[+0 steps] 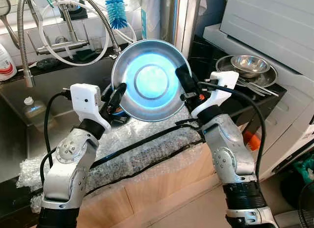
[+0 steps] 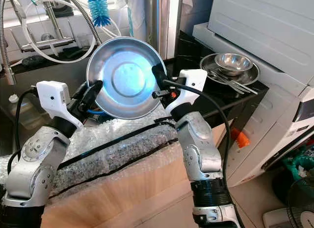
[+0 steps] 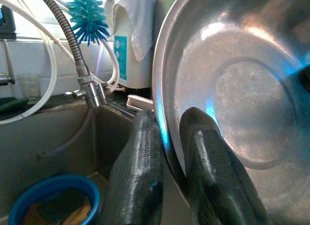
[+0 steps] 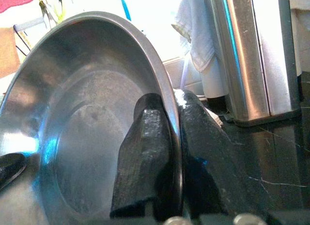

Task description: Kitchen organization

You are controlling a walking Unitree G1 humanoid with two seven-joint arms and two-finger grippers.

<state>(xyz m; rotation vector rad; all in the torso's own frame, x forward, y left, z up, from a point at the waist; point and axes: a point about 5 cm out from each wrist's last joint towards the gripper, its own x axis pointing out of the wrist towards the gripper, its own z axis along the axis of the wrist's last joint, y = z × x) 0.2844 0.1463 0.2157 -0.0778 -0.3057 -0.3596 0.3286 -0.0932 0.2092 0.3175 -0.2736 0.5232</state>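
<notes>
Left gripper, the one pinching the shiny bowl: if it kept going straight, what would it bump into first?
Probably the white bottle with the cloth over it, behind the sink. The left gripper, shut on the rim of the round steel bowl, points to the right of the faucet hose, towards it, though depth is unclear.

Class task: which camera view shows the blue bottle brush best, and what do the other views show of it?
The left wrist view: the brush is large and sharp, bristles distinct. Both eye views show it small at the top, behind the bowl. The right wrist view offers a thin blue streak, uncertain.
</notes>
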